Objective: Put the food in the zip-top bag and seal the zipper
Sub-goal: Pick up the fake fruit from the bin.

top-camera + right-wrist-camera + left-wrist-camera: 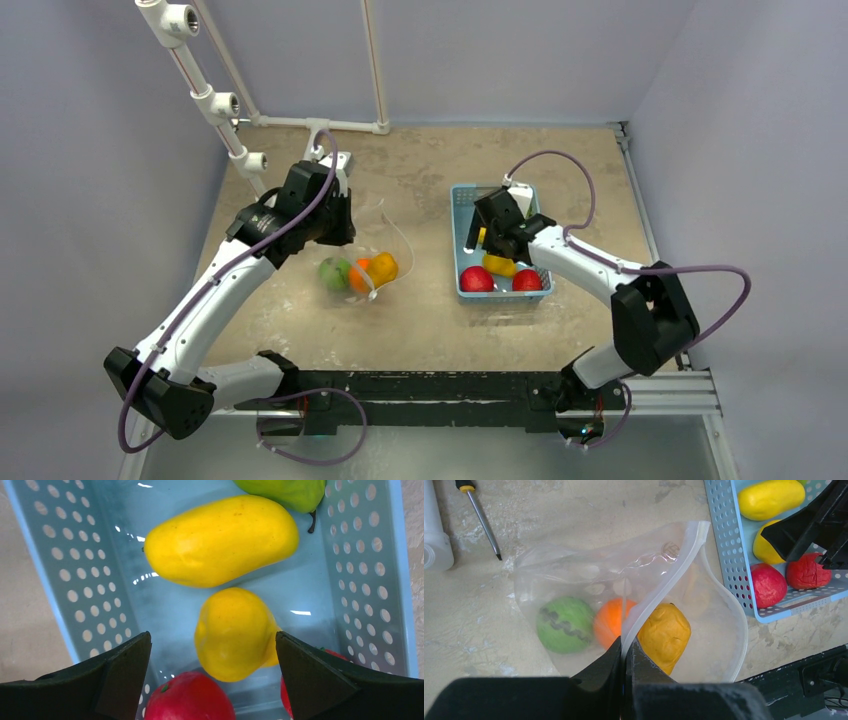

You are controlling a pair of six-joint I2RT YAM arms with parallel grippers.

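The clear zip-top bag point(574, 572) lies left of centre on the table point(365, 262). Inside it are a dark-striped green fruit point(565, 625), an orange one point(610, 622) and an orange-yellow one point(665, 635). My left gripper point(625, 645) is shut on the whitish zipper point(674, 572) at the mouth, which gapes toward the basket. My right gripper point(213, 645) is open over the light-blue basket point(70, 580), its jaws on either side of a yellow pear-shaped fruit point(235, 632). A long yellow fruit point(220, 540), a red fruit point(190, 700) and a green one point(285, 490) also lie in the basket.
A second red fruit point(527, 281) lies in the basket's near right corner. A screwdriver point(481, 520) and a white pipe piece point(434, 535) lie left of the bag. A white pipe frame point(215, 100) stands at the back left. A black rail point(430, 385) runs along the near edge.
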